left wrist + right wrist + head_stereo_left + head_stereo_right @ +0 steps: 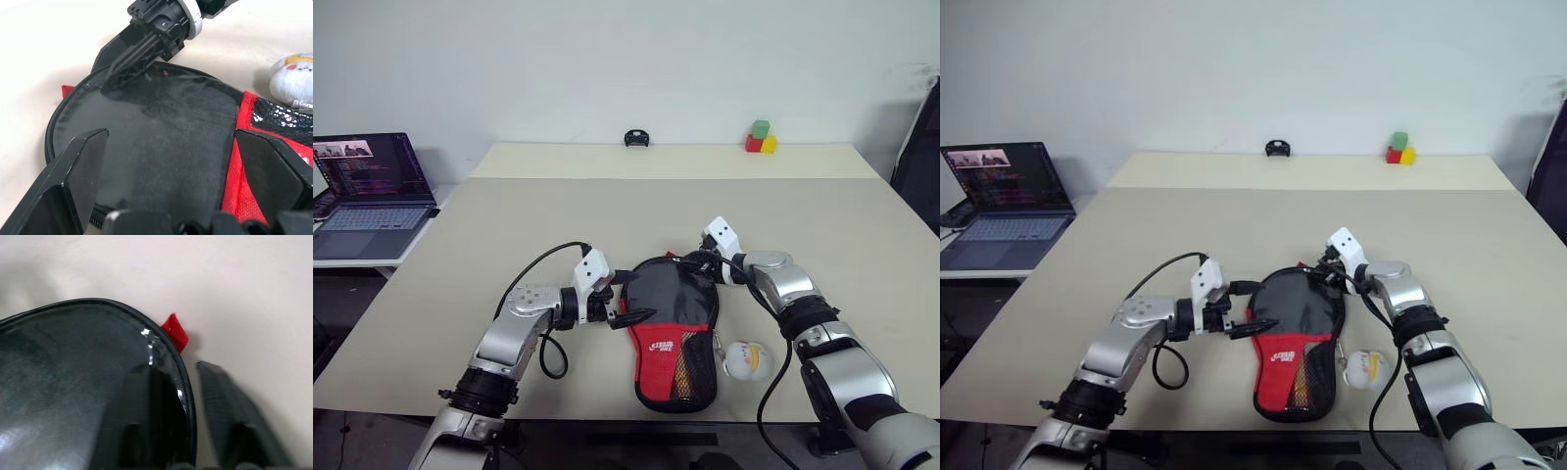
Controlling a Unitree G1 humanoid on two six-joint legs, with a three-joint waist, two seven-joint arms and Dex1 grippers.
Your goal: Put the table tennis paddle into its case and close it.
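The case [671, 333] lies flat near the table's [460, 255] near edge, long axis running near-far, round black end far, red handle end w/ mesh pocket toward the robot. Ball charm [746, 359] sits just right of it. Left gripper [625, 299] hovers at the case's left rim, fingers spread wide, holding nothing. Right gripper [690, 260] is at the far rim, fingers partly apart, straddling the edge by a red tab [175, 331]; can't tell if it's gripping.

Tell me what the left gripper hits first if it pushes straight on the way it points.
Probably the case: the left gripper points straight across its round black end, fingers open. Beyond that sits the right gripper, at the case's far rim.
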